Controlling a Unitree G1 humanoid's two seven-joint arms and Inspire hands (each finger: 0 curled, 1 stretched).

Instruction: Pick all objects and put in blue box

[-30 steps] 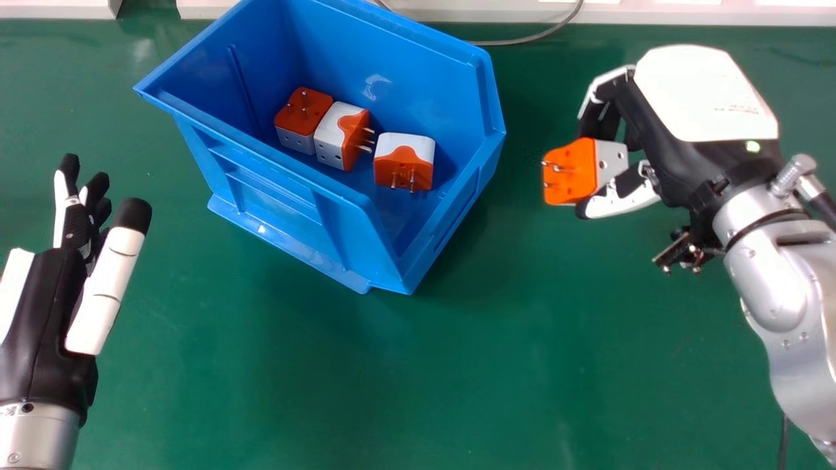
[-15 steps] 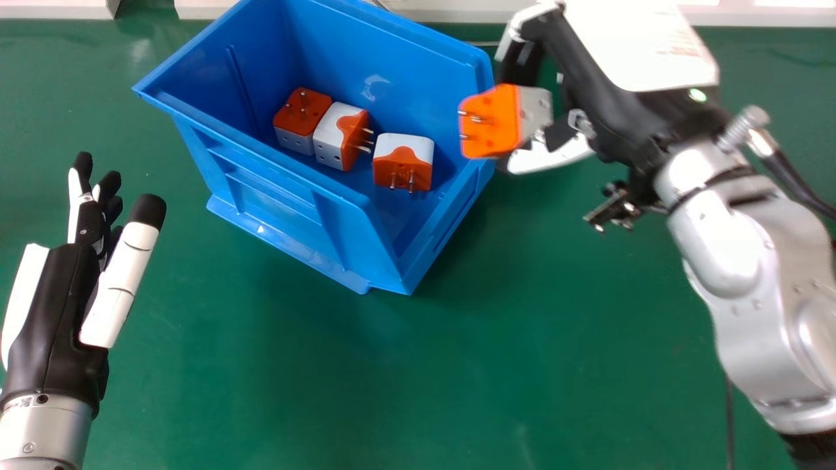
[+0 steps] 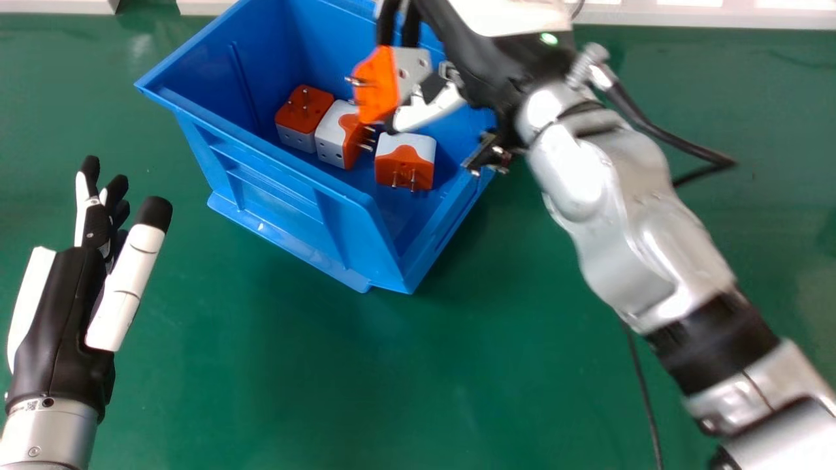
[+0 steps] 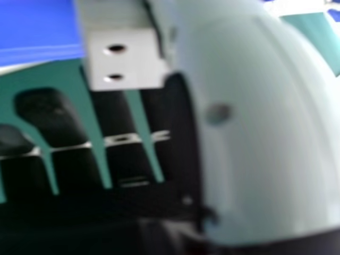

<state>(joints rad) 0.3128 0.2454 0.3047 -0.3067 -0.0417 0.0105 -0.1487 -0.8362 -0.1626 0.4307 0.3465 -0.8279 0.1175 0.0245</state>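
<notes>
My left hand (image 3: 62,313) idles over the bench (image 3: 457,391), fingers straight; my right hand (image 3: 483,68) has swung in from the right, fingers pinching an adapter (image 3: 377,85) now over the blue box (image 3: 346,225), three others (image 3: 405,160) inside, so I judge release is close

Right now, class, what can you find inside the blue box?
Three plugs lie inside the blue box. The right hand and the plug it holds cover part of its far side; anything behind them is hidden.
</notes>
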